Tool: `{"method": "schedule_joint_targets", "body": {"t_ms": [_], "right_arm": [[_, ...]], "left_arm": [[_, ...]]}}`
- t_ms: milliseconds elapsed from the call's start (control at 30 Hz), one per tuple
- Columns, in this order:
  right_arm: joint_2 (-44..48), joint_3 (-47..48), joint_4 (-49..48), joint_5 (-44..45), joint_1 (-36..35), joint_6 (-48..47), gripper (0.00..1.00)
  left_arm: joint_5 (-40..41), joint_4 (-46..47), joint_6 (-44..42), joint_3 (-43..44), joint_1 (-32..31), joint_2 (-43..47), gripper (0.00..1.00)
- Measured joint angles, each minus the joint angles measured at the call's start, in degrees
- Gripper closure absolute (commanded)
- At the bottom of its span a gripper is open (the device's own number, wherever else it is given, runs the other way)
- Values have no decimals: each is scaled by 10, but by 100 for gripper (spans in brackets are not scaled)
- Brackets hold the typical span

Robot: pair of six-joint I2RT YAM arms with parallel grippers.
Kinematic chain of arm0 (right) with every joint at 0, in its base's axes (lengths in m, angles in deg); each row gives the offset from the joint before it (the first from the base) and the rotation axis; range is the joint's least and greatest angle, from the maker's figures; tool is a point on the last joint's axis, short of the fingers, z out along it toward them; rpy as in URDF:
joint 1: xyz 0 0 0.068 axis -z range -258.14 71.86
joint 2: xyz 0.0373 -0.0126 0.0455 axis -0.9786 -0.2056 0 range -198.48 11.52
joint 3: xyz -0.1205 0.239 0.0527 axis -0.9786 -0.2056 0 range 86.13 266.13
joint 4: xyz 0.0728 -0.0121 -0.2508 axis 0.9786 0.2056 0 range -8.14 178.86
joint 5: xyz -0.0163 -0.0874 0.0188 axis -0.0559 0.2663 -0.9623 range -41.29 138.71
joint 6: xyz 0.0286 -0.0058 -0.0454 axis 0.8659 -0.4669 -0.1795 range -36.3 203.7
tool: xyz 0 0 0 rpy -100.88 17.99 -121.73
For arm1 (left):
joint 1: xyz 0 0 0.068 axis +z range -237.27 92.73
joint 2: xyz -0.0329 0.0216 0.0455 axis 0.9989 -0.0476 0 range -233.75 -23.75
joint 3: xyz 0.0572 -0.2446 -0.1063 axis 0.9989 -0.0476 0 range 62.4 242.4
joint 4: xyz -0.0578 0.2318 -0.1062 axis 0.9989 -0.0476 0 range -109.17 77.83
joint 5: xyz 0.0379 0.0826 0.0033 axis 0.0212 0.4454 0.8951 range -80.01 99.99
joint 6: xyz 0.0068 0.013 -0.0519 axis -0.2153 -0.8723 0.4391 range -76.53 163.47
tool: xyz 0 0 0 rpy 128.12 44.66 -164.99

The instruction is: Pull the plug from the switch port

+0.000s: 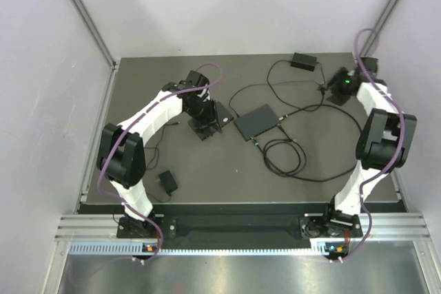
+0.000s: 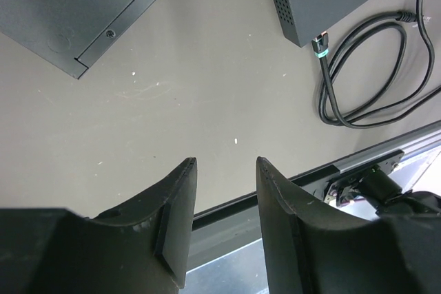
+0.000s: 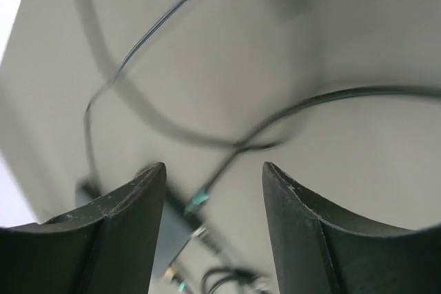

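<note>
Left hand [image 2: 225, 161] just left of switch [image 1: 256, 122], jaws part open, empty. Teal-collared plug [image 2: 318, 46] looks seated in switch's near edge. Right hand [image 3: 213, 165] well right of switch, farther back, jaws apart, nothing held. Likely approach step: next, one hand must close on plug, pull straight out of port.

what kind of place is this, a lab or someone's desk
Most likely a robot test cell in a lab: a dark table boxed in by plain white panels on aluminium framing, left arm and right arm bolted at its near edge, and a network switch with loose cables.
</note>
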Motion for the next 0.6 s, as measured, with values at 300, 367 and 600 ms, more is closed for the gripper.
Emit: {"method": "schedule_joint_targets", "body": {"t_ms": [300,367,600], "right_arm": [[-78,46,-6,-120,-168,-40,44],[-101,64,-6,-126,-185,-45,46],[-136,87,7,-130,-217,-56,56]], "left_arm": [[1,1,9,-13,-3,9,55],[2,2,11,-21,-4,17,55],[1,4,18,-33,-4,33,56]]}}
